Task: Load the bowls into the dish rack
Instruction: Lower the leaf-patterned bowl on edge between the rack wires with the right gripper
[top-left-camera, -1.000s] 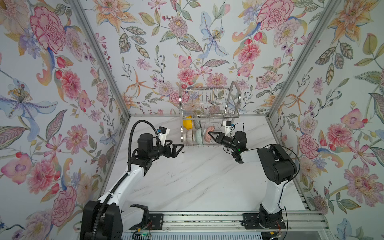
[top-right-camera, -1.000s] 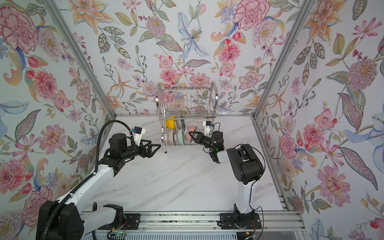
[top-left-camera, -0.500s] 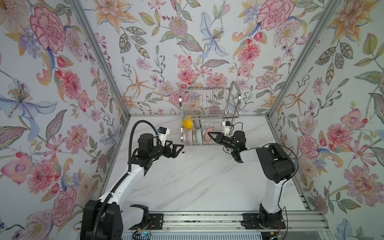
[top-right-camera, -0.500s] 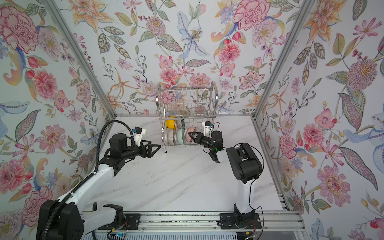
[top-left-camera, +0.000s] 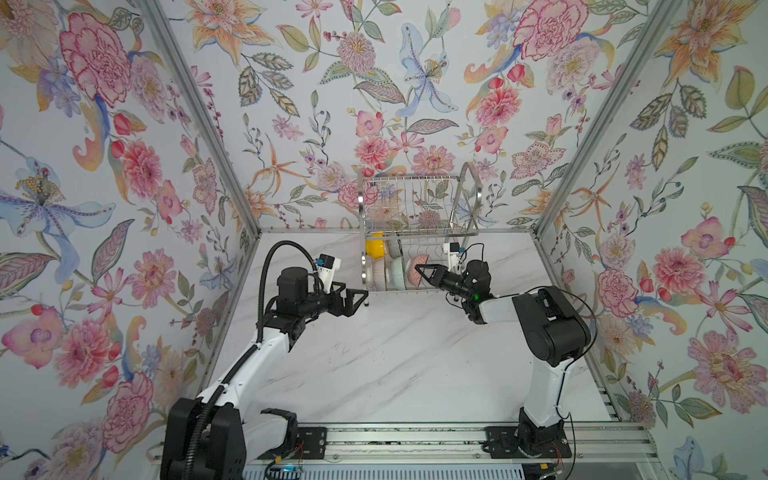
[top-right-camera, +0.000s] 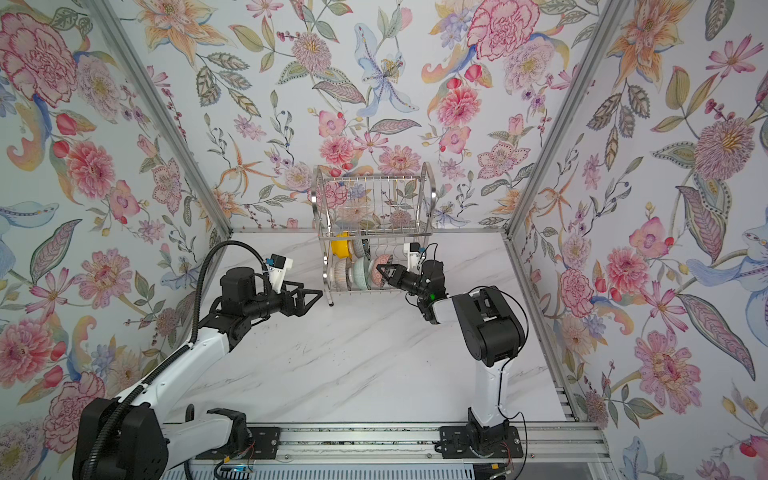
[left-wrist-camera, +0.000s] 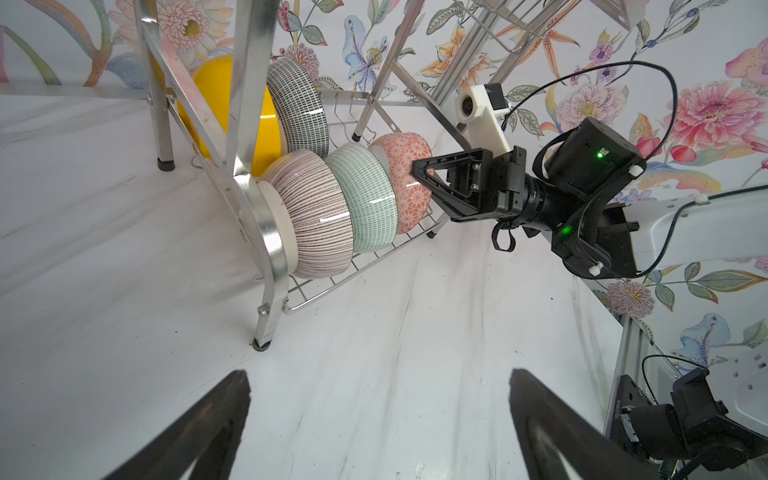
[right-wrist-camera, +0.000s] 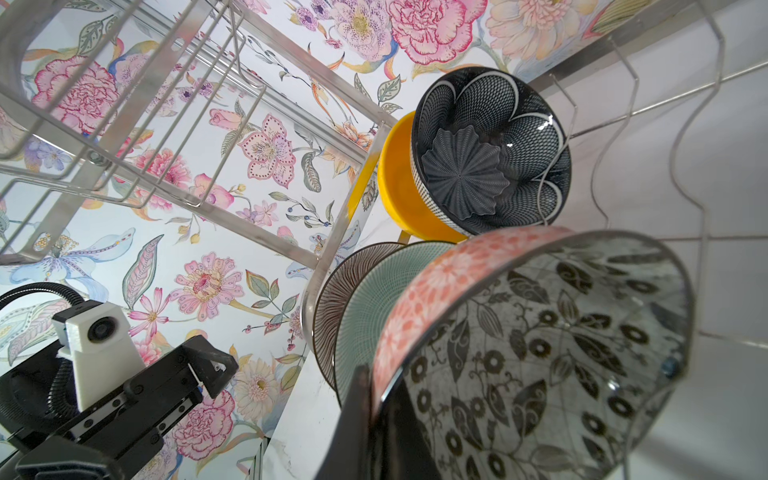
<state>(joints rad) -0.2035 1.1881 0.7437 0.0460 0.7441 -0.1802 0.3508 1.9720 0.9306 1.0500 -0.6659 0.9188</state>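
Observation:
The dish rack (top-left-camera: 415, 199) stands at the back centre. On its lower tier stand a yellow bowl (left-wrist-camera: 266, 129), a navy petal bowl (right-wrist-camera: 486, 153), a ribbed bowl (left-wrist-camera: 316, 216) and a pale green bowl (left-wrist-camera: 365, 195), all on edge. Last in the row is a leaf-speckled bowl (right-wrist-camera: 540, 353), coral pink outside, leaning on the green one. My right gripper (right-wrist-camera: 374, 374) is shut on its rim, one finger inside and one outside, and shows in both top views (top-left-camera: 419, 270) (top-right-camera: 380, 270). My left gripper (left-wrist-camera: 380, 386) hangs open and empty over the table, left of the rack (top-left-camera: 357, 297).
The rack's upper wire basket (right-wrist-camera: 124, 124) hangs right above the bowls. A rack leg (left-wrist-camera: 262, 343) stands just ahead of my left fingers. Floral walls close in the white marble table (top-left-camera: 395, 365) on three sides. An aluminium rail (top-left-camera: 415, 436) runs along the front.

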